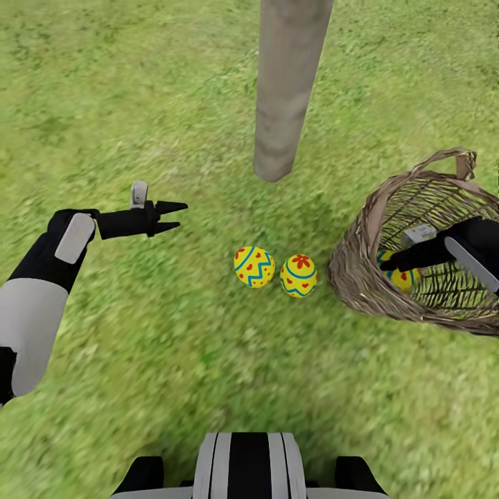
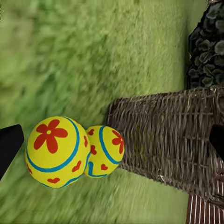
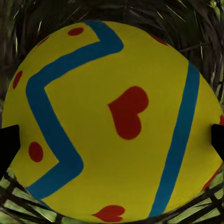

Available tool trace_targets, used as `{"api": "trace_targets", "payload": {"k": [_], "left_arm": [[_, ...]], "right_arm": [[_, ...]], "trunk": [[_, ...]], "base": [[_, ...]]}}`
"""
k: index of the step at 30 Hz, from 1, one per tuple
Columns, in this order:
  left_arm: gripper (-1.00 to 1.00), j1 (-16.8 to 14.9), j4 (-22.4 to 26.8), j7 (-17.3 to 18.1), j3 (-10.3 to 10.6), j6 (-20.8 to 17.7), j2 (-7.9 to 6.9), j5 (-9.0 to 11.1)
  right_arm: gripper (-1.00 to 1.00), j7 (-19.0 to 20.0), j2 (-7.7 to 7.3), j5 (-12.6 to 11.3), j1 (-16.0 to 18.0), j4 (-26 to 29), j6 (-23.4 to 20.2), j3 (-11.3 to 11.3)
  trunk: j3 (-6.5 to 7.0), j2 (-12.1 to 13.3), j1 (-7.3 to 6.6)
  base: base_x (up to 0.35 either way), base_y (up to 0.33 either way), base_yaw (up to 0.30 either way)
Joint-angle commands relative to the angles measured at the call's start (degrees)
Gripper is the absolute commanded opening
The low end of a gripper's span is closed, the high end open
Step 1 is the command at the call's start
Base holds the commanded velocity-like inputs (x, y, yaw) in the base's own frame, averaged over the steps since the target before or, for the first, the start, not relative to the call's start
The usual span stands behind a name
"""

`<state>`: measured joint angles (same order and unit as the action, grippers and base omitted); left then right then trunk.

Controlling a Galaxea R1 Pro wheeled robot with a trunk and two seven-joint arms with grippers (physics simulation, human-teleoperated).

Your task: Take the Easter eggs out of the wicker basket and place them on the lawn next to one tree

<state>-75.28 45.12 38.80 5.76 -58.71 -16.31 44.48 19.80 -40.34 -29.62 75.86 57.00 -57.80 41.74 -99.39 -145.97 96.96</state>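
Two yellow Easter eggs [image 1: 254, 267] [image 1: 299, 276] with red marks and blue bands lie side by side on the lawn [image 1: 138, 346], just in front of the pale tree trunk [image 1: 287, 90]. The left wrist view shows the same eggs [image 2: 56, 151] [image 2: 105, 150] in front of the wicker basket [image 2: 168, 135]. The basket [image 1: 353, 256] stands tilted to their right. My right gripper [image 1: 388, 262] reaches inside it, open, with the third egg [image 3: 112, 121] between its fingertips [image 3: 8, 144]. That egg [image 1: 405, 278] peeks out behind the arm. My left gripper [image 1: 173, 215] hovers open and unladen left of the eggs.
Grass stretches all around the trunk and basket. My own base [image 1: 249, 464] shows at the near edge. A dark leafy bush [image 2: 207, 46] stands beyond the basket in the left wrist view.
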Motion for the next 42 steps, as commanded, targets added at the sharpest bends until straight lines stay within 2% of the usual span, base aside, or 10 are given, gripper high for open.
{"api": "trace_targets", "payload": {"k": [1, 3, 4, 6, 19, 21, 23, 26, 31, 42], "left_arm": [[1.0, -0.04, -1.18, 0.25, 0.18, -0.09, 0.01, -0.19], [1.0, -0.04, -3.08, 0.19, 1.65, -0.09, 0.04, -0.22], [1.0, -0.04, -3.51, 0.15, 3.77, -0.09, -0.01, -0.25], [1.0, -0.04, -3.74, 0.14, 4.85, -0.09, -0.02, -0.19], [1.0, -0.04, -3.97, 0.14, 5.14, -0.09, -0.03, -0.17], [1.0, -0.04, -3.98, 0.14, 5.14, -0.09, -0.02, -0.18], [1.0, -0.04, -4.14, 0.07, 5.19, -0.04, 0.08, -0.22], [1.0, -0.04, -4.71, 0.05, 5.22, 0.0, 0.2, -0.26], [1.0, -0.04, -5.89, 0.1, 6.62, 0.0, 0.29, -0.28], [1.0, -0.04, -6.09, 0.14, 7.49, 0.0, 0.36, -0.27]], "right_arm": [[-1.0, 0.9, -0.33, 0.65, 0.07, 1.34, -0.48, 0.08], [-1.0, 1.09, -0.49, 0.62, 0.07, 3.18, -0.96, 0.02], [-1.0, 1.15, -0.52, 0.62, 0.07, 3.62, -1.12, 0.01], [-1.0, 1.2, -0.57, 0.62, 0.07, 3.87, -1.23, 0.01], [-1.0, 1.43, -2.36, 0.47, 0.07, 9.3, -1.26, -0.29], [-1.0, 1.51, -3.49, 0.21, 0.07, 10.79, -1.26, -0.61], [-1.0, 2.34, -4.95, 0.0, 0.07, 11.87, -1.26, -2.42], [-1.0, 6.09, -7.26, 0.0, 0.07, 14.27, -1.34, -3.66], [-1.0, 7.47, -8.1, -0.08, 0.07, 17.65, -1.68, -3.86], [-1.0, 8.74, -12.57, -0.25, 0.07, 22.74, -1.87, -4.92]], "trunk": [[0.19, 0.0, -0.03], [0.63, 0.03, -0.08], [0.86, 0.04, -0.1], [1.3, 0.07, -0.16], [4.18, 0.24, -0.49], [4.62, 0.27, -0.54], [5.06, 0.3, -0.59], [5.73, 0.34, -0.67], [6.84, 0.4, -0.8], [9.27, 0.55, -1.08]], "base": [[0.0, 0.0, 0.0], [-0.026, -0.011, 0.0], [-0.221, -0.096, 0.0], [-0.121, -0.053, 0.0], [-0.136, -0.007, 0.0], [-0.007, 0.0, 0.0], [-0.002, 0.0, 0.0], [0.0, 0.0, 0.0], [0.0, 0.0, 0.0], [0.0, 0.0, 0.0]]}}
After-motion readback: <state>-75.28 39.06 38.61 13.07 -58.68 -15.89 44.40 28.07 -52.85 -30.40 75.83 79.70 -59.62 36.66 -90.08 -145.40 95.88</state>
